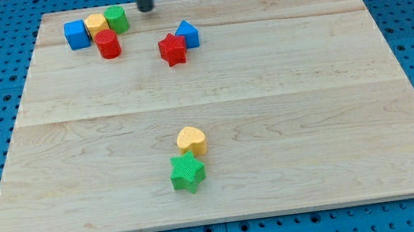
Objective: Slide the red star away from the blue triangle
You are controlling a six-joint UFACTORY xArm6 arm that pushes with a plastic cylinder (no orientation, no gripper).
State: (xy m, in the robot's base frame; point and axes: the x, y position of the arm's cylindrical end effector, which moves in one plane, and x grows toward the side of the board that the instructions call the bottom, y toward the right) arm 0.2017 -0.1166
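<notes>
The red star (173,49) lies in the upper middle of the wooden board (308,103). The blue triangle (187,33) touches it on its upper right. My tip (146,8) is near the board's top edge, above and a little left of the red star, apart from it. The tip is just right of the green block (117,18).
A cluster sits at the top left: a blue cube (77,34), a yellow block (96,24), the green block and a red cylinder (108,44). A yellow heart (191,140) and a green star (187,172) lie together at the lower middle.
</notes>
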